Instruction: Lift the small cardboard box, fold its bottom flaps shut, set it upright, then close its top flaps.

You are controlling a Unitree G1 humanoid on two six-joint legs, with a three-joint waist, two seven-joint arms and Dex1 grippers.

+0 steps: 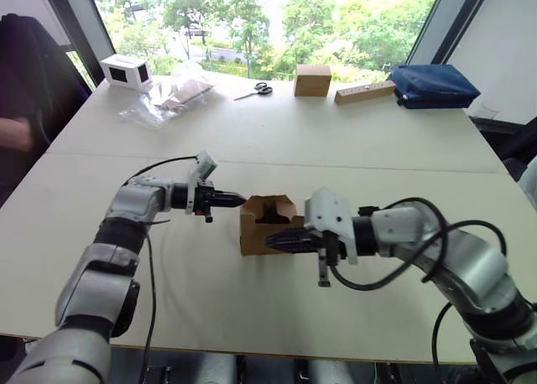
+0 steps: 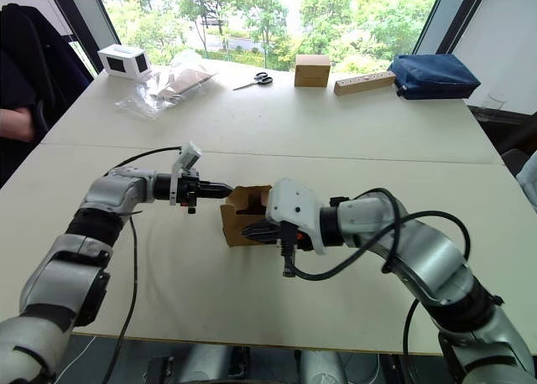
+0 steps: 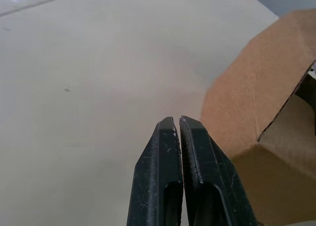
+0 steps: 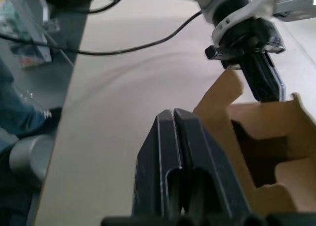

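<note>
Risk: I judge the small cardboard box [image 1: 267,225] could skid or tip on the table [image 1: 336,141]. At most the left gripper is touching it, neither has a grasp, so a one-sided push would slide it away.
Risk 2: a flap could get creased or jammed inward if a closed fingertip pokes it instead of sweeping it flat.
Risk 3: left and right fingertips are near each other across the box; I'd watch for them meeting over the opening.
Left gripper [image 1: 237,199]: clenched, fingers pressed together, holding nothing. Tip is right at the box's upper left edge; in the left wrist view it sits just beside a cardboard wall. Contact or tiny gap, I can't tell.
Right gripper [image 1: 273,242]: also clenched, nothing held. Tip is in the air, above and in front of the box.
Box location: on the table, mid-near area, between the two grippers, well apart from the stuff at the far edge.
Box look: plain brown corrugated, unmarked. Upper end is open, flaps [image 4: 276,137] partly up with notched edges, dark interior visible. Not closed yet. Lower end is hidden.
Step, my read: flap work still to do; box not lifted.
</note>
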